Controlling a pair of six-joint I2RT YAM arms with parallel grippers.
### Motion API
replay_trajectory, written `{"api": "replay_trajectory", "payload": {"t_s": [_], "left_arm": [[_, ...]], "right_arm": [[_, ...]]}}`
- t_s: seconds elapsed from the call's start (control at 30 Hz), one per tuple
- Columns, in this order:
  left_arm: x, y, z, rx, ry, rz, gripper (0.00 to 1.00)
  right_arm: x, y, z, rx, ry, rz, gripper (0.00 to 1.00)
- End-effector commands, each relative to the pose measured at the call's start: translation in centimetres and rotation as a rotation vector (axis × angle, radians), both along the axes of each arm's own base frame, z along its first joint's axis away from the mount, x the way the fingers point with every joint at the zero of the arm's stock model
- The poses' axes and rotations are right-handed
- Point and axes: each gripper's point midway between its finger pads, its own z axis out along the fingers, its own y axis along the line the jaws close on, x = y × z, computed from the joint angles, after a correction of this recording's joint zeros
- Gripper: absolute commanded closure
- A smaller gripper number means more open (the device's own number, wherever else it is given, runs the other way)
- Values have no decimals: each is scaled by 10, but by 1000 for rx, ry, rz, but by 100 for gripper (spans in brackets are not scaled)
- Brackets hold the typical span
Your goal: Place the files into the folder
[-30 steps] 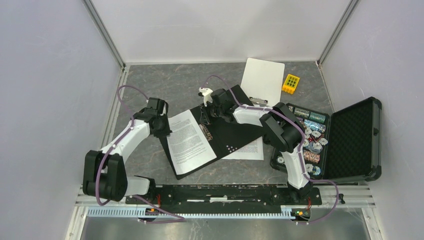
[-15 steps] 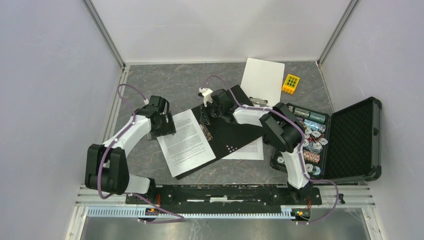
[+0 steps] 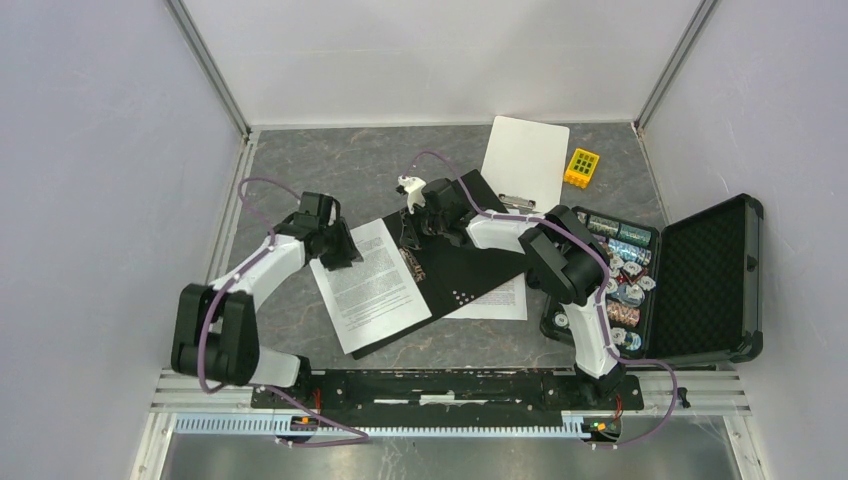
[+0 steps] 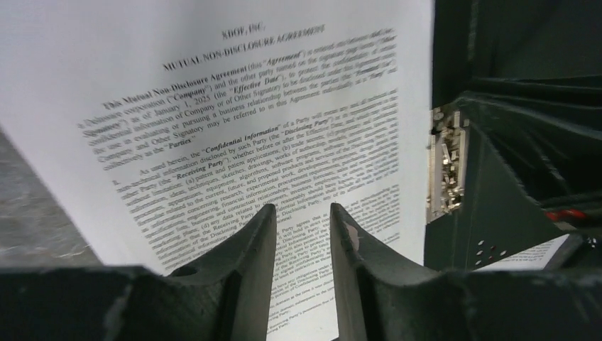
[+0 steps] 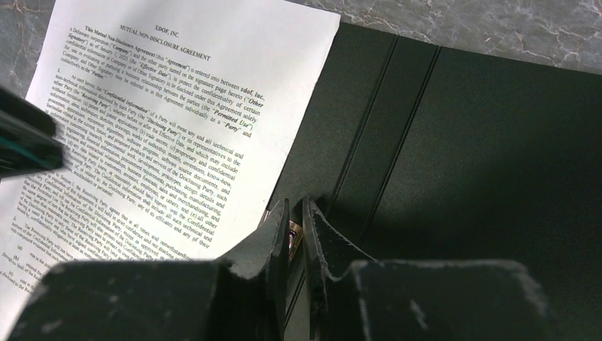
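The folder lies open on the table, black inside up. One printed sheet of the files rests on its left half, its left edge past the folder's edge. A second sheet pokes out from under the folder's near right edge. My left gripper hovers over the first sheet's far left corner, open, the text showing between its fingers. My right gripper is at the spine, shut on the folder's metal clip. The clip also shows in the left wrist view.
A blank white clipboard and a small yellow block lie at the back. An open black case with several poker chips stands at the right. The enclosure walls close in left and right.
My left gripper let go of the sheet and opened. The sheet slid a little to the left on the folder. The right arm has stayed put on the clip.
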Motion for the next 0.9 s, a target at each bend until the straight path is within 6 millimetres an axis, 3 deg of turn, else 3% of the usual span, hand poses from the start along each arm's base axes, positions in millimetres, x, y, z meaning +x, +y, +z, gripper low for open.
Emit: {"api": "replay_trajectory", "payload": {"t_s": [0.0, 0.3, 0.5, 0.63, 0.87], "left_arm": [[1, -23, -33, -122, 68, 21, 61], [-14, -7, -77, -20, 188, 59, 67], [-14, -4, -80, -3, 191, 63, 68], [-14, -2, -80, 4, 189, 63, 68], [-15, -2, -82, 7, 194, 64, 68]], "right_arm": [[-10, -13, -16, -58, 34, -2, 84], [-24, -24, -45, -98, 89, -1, 89], [-30, -30, -56, -128, 97, 9, 92], [-34, -35, -65, -157, 108, 19, 100], [-40, -35, -75, -167, 115, 56, 100]]}}
